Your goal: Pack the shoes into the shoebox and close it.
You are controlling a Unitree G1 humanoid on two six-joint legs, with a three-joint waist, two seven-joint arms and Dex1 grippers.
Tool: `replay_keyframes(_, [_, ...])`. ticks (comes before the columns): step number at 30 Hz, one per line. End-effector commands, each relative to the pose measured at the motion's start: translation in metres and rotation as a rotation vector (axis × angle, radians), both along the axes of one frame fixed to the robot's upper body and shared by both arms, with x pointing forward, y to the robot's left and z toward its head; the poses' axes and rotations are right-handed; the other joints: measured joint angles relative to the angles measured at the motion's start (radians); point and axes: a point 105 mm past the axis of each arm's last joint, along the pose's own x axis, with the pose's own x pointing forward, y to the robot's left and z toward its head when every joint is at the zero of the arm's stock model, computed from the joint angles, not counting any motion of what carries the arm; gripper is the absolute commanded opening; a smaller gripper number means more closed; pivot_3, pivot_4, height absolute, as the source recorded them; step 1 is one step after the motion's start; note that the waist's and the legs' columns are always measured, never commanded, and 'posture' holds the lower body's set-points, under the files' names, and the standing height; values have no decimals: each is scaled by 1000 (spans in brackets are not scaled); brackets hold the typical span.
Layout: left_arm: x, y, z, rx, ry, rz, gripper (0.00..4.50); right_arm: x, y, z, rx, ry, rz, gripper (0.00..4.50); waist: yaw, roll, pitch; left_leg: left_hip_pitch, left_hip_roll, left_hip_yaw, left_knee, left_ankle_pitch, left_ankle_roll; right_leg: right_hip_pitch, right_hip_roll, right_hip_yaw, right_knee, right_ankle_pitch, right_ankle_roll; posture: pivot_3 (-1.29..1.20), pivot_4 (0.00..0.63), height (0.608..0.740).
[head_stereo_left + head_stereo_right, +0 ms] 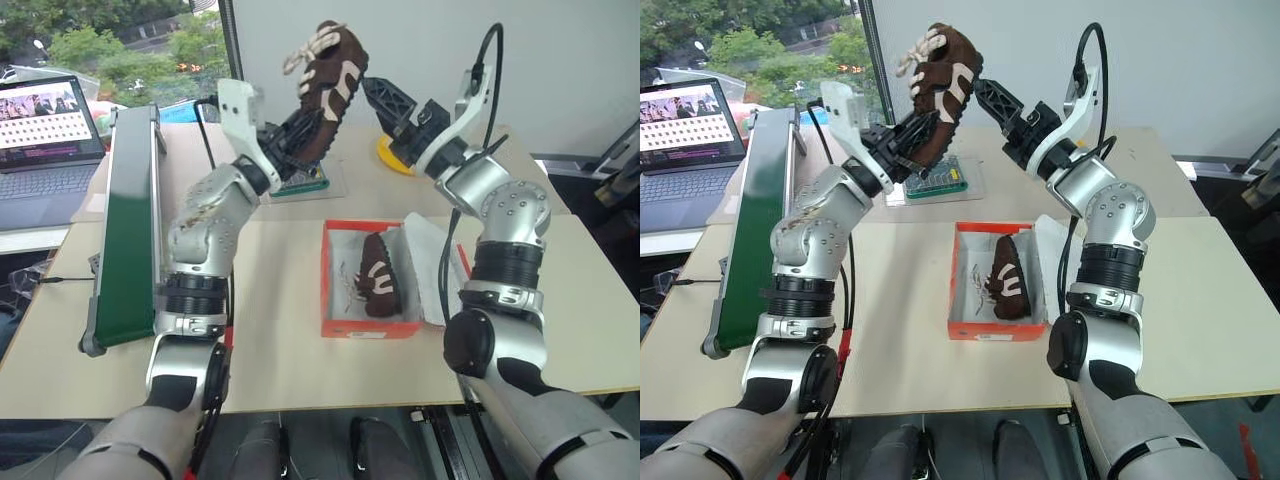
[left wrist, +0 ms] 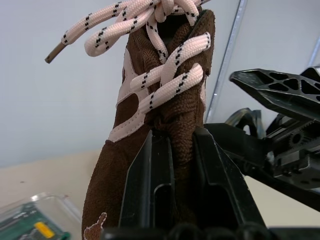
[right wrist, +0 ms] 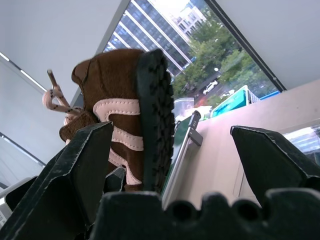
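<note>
One shoe (image 1: 330, 80) is held aloft above the far part of the table (image 1: 270, 340), heel end uppermost and laces (image 1: 310, 45) hanging loose at the top. The left gripper (image 1: 300, 135) is clamped on it from below: in the left wrist view its two black fingers (image 2: 150, 185) are pressed against either side of the brown upper, just below the laced section.

The right gripper (image 1: 385, 100) stands immediately beside the raised shoe, on the sole side. Its fingers (image 3: 270, 155) are spread wide and grasp nothing; in the right wrist view the black treaded sole (image 3: 157, 115) lies between them, nearer one finger. Contact between that finger and the shoe cannot be confirmed.

The second shoe (image 1: 378, 275) lies inside the shoebox (image 1: 345, 325), lengthwise, resting on its side against the white interior. The shoebox sits open on the table between the two arms, with its lid (image 1: 435, 262) folded out toward the right arm.

A clear tray with a green board (image 1: 940, 180) lies on the table beyond the shoebox, under the raised shoe.
</note>
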Motion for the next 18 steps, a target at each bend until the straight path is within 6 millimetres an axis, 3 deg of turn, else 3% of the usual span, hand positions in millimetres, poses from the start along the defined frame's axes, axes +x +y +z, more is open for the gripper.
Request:
replay_keyframes(1, [-12, -20, 17, -5, -50, -67, 29, -10, 1, 15, -11, -66, 6, 4500, 3, 0, 0, 0, 0, 0, 0, 0, 0, 0, 0, 0, 0, 0, 0, 0, 150, 740])
replay_keyframes(9, [-21, -41, 8, -9, -4, -136, 29, -13, 2, 13, -23, -68, -1, 4500, 8, 0, 0, 0, 0, -4, 0, 0, 1, 0, 0, 0, 0, 0, 0, 0, 150, 740])
replay_keyframes(10, [-23, -44, 8, -7, -1, -149, 16, -13, 3, 12, -22, -68, 1, 3991, 8, 0, 0, 0, 0, -4, 0, 0, 1, 0, 0, 0, 0, 0, 0, 0, 150, 740])
replay_keyframes(18, [-27, -46, 8, -10, 28, -185, 16, -11, 7, 9, -16, -59, 9, 1472, 9, 0, 0, 0, 0, -4, 0, 0, 1, 0, 0, 0, -1, 0, 0, 0, 150, 740])
